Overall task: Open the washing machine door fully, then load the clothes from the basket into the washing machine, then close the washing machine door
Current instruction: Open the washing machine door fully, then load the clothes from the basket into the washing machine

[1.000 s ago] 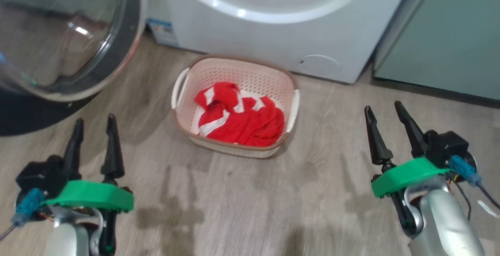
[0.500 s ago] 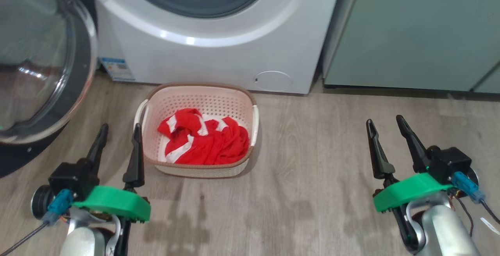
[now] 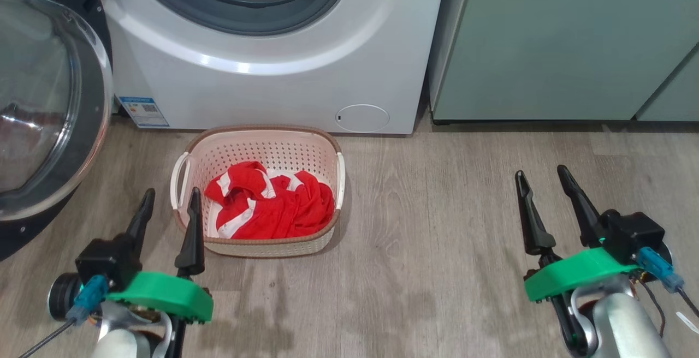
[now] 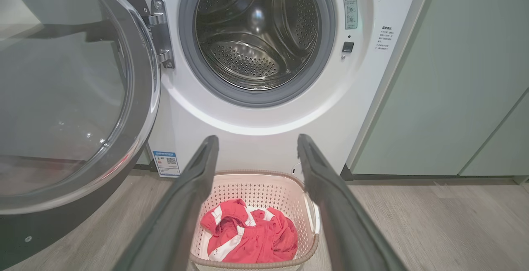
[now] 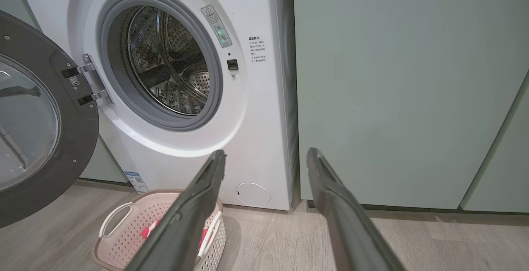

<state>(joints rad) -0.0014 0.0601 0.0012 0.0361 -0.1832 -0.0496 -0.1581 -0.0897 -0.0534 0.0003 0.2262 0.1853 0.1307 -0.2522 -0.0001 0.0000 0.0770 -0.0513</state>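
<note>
Head view: the door [image 3: 46,112] stands swung wide, left of the washing machine [image 3: 273,85]. The clothes [image 3: 273,210] lie heaped in the basket [image 3: 256,130] before it. The left gripper [image 3: 171,191] is spread and empty beside the basket's left handle [image 3: 176,180]. The right gripper [image 3: 540,171], likewise spread and empty, is well apart.

Left wrist view: the clothes are framed between the fingers [image 4: 184,205] and are best pinched deep at the middle, clear of the rim [image 4: 256,173].

Right wrist view: the drum [image 5: 165,68] is unobstructed. The door and a green cabinet [image 5: 413,97] flank the lifting path.

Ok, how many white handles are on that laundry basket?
2. The left handle is on the side of the basket nearer the open washing machine door. The right handle is on the opposite side. None seem hidden.
</note>
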